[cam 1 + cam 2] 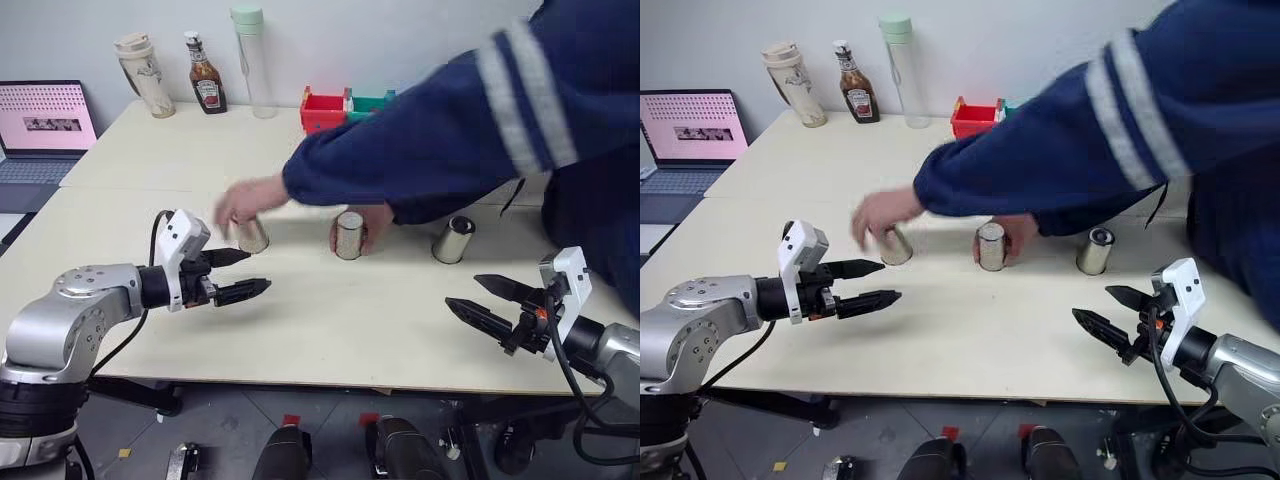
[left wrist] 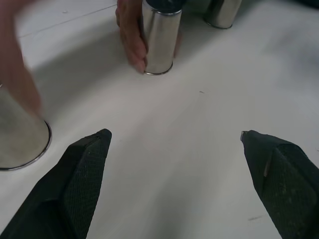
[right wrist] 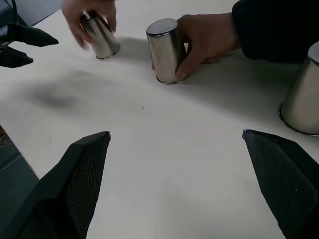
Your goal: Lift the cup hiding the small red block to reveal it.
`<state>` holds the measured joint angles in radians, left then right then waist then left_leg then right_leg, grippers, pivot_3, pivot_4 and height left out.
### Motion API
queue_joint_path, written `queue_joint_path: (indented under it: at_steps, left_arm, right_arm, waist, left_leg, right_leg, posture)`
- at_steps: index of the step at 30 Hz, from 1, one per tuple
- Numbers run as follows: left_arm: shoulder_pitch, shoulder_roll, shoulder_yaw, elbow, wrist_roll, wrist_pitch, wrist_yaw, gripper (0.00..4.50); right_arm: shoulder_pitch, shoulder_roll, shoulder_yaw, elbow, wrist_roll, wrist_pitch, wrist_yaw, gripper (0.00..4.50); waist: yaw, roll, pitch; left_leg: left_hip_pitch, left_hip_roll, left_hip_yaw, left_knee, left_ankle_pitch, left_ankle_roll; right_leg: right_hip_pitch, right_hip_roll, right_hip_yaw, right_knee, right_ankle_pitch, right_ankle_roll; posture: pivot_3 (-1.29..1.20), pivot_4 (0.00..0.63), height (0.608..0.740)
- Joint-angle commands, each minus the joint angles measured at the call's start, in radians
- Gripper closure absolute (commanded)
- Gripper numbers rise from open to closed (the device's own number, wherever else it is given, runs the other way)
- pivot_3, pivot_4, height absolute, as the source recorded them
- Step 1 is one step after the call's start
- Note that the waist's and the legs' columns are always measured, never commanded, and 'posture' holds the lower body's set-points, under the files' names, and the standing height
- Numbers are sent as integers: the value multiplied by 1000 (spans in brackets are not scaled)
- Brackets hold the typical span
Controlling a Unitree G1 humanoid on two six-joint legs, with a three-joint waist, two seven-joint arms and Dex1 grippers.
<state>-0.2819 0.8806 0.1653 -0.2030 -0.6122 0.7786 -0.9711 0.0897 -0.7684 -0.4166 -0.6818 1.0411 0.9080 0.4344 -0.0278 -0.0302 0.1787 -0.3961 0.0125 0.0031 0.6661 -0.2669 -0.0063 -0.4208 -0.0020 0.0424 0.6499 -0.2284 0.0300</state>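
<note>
- Head camera views: three upturned steel cups stand in a row on the cream table (image 1: 330,330), beyond both grippers. A person's hands grip the left cup (image 1: 252,236) and the middle cup (image 1: 348,235); the right cup (image 1: 453,240) stands alone, flat on its rim. The left gripper (image 1: 240,274) and right gripper (image 1: 483,299) hang spread wide, grasping nothing.
- Left wrist view: the middle cup (image 2: 160,37) stands ahead between the parted fingers (image 2: 82,169), long axis vertical, mouth down, wider at the rim. Its brushed steel looks rigid, light and likely slippery; a squeeze across the mid-wall seems safest.
- Right wrist view: the lone cup (image 3: 302,102) sits just beyond one fingertip (image 3: 279,164), the held pair farther off. Which cup hides the small red block cannot be told.
</note>
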Motion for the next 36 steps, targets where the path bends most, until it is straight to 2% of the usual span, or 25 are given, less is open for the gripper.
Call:
queue_joint_path:
  at_steps: [1, 6, 10, 14, 17, 19, 23, 27, 34, 36]
  left_arm:
    - [-24, 19, 31, -15, -9, -1, 0, 66]
    - [-55, 21, 40, -22, -27, 27, 10, 66]
    - [-13, 51, 46, 10, 21, -22, -5, 66]
    - [2, 27, 88, 48, 44, -60, 52, 66]
    - [81, 13, 153, 30, 66, -92, 101, 66]
    - [138, -5, 196, -3, 59, -98, 125, 66]
    - [195, -53, 227, -8, 98, -169, 186, 66]
    - [167, -105, 214, 12, 144, -252, 254, 66]
    - [114, -212, 139, 31, 183, -294, 327, 66]
    - [88, -242, 116, 58, 197, -310, 342, 66]
  right_arm:
    - [-31, -12, -12, -6, 18, -8, -9, 0]
    - [-18, -7, 2, -22, 21, -5, -9, 0]
    - [-37, -6, 12, -3, 11, -11, -8, 0]
    - [-49, -13, 20, 9, 3, -17, 11, 0]
    - [-71, -26, 57, -17, 2, -22, 40, 0]
    - [-99, -36, 102, -36, -13, -32, 67, 0]
    - [-214, 15, 192, -31, 32, -30, 59, 0]
    - [-259, 22, 222, -13, 16, -36, 84, 0]
    - [-281, 13, 234, -34, -3, -77, 145, 0]
    - [-278, 0, 251, -48, -50, -107, 171, 0]
  waist:
    - [0, 0, 0]
    - [0, 0, 0]
    - [-2, 0, 0]
    - [-1, 0, 0]
    - [-3, 0, 0]
    - [-5, 0, 0]
    - [-2, -1, -1]
    - [13, -2, -2]
    - [23, -3, -2]
    - [23, -3, -2]
  left_leg:
    - [0, 0, 0, 0, 0, 0]
    - [-1, 0, -1, 0, 0, 0]
    - [0, 0, 0, 0, 0, 0]
    - [0, 0, 0, 0, 0, 0]
    - [1, 1, 0, 0, 0, 0]
    - [1, 1, 1, 0, 0, 0]
    - [0, 1, -1, 0, 0, 0]
    - [1, 1, -2, 1, 0, 0]
    - [0, -1, 0, 1, 0, 0]
    - [0, -1, 0, 1, 0, 0]
  right_leg:
    - [0, 0, 0, 0, 0, 0]
    - [0, 1, 0, 0, 0, 0]
    - [0, 1, 0, 0, 0, 0]
    - [0, 1, 0, 0, 0, 0]
    - [0, 0, 0, 1, 0, 0]
    - [0, -1, 0, 0, 0, 0]
    - [0, -1, 1, 0, 0, 0]
    - [1, -1, 0, 1, 0, 0]
    - [1, -3, 0, -1, 1, 0]
    - [1, -3, 0, 0, 1, 0]
  posture:
    - [0, 150, 740]
    - [0, 150, 740]
    - [0, 150, 740]
    - [0, 150, 740]
    - [0, 150, 740]
    - [0, 150, 740]
    - [0, 150, 740]
    - [0, 150, 740]
    - [0, 150, 740]
    - [0, 150, 740]
